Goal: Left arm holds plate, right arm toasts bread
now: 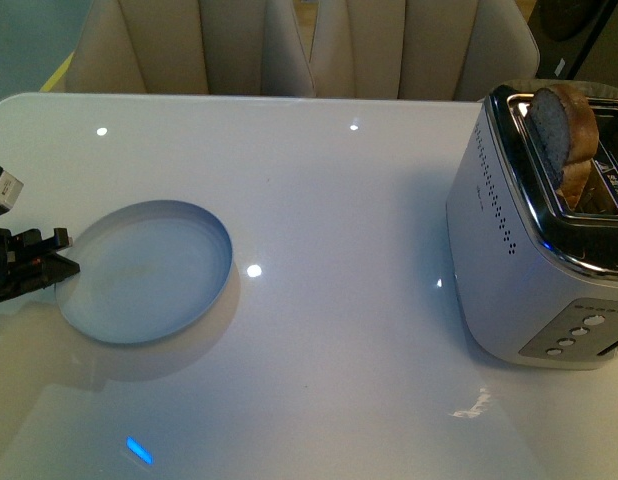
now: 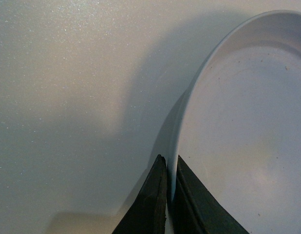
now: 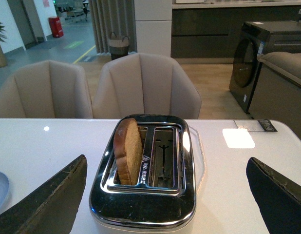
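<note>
Table (image 1: 339, 200): white, glossy, chairs (image 3: 145, 83) behind the far edge. Nothing else on it but the three task items.

Toaster (image 1: 509, 260): chrome two-slot unit, on my right side of the table. In the right wrist view it sits dead centre, below and ahead of my right gripper (image 3: 165, 195), slots running away from the camera.

Plate (image 1: 149, 270): on my left side, well apart from the toaster, empty, resting flat as far as I can tell. My left gripper (image 1: 49, 265) is clamped on its near-left rim; the left wrist view shows both fingers (image 2: 150, 204) pinched together with the rim edge between them.

Bread (image 3: 127, 151): one slice standing upright in one slot, top half sticking out above the toaster, the other slot empty. Slice's broad faces run parallel to the slot, so its thin edge points toward my right wrist camera.

Right gripper: spread wide, holding nothing, fingers framing the toaster on both sides. Not visible in the front view.

Key relation: bread is straight ahead and below my right gripper, far from the left one, so the right arm is the one to reach it. My judgement: jaws need to close across the slice's thin dimension, face to face, coming down from above. Whether the slice is toasted or still needs pushing down I can't tell.
</note>
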`<state>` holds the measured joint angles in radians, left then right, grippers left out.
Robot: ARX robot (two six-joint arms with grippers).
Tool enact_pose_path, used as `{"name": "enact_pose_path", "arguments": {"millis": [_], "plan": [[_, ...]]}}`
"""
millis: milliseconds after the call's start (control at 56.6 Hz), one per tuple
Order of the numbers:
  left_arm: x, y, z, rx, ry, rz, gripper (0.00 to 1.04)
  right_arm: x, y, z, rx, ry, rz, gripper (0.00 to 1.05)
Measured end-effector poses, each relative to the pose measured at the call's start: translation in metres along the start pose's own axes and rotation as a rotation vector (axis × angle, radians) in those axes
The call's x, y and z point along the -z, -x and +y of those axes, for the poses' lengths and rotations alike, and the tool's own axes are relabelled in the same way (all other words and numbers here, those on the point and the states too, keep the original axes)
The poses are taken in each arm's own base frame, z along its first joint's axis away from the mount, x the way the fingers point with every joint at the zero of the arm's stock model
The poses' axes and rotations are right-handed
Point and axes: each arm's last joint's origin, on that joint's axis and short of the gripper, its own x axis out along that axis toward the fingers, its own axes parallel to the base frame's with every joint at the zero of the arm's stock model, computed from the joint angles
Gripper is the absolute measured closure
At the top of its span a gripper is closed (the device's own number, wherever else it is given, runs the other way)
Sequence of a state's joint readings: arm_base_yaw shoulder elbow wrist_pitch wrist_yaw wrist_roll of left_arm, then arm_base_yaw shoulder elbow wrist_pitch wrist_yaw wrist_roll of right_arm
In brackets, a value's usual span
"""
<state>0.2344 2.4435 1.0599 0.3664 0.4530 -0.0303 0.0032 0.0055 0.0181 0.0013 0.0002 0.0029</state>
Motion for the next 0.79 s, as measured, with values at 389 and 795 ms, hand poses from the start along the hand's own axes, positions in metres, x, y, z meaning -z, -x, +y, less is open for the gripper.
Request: {"name": "enact_pose_path", "arguments": {"millis": [389, 795], "plan": [[0.0002, -0.0002, -0.0001, -0.004, -0.001, 0.001, 0.47, 0.0, 0.0, 0.0, 0.0, 0.0, 0.0, 0.09], [-0.0031, -0.0006, -0.0009, 0.006, -0.018, -0.007, 0.07, 0.0, 0.0, 0.0, 0.0, 0.0, 0.0, 0.09]]}}
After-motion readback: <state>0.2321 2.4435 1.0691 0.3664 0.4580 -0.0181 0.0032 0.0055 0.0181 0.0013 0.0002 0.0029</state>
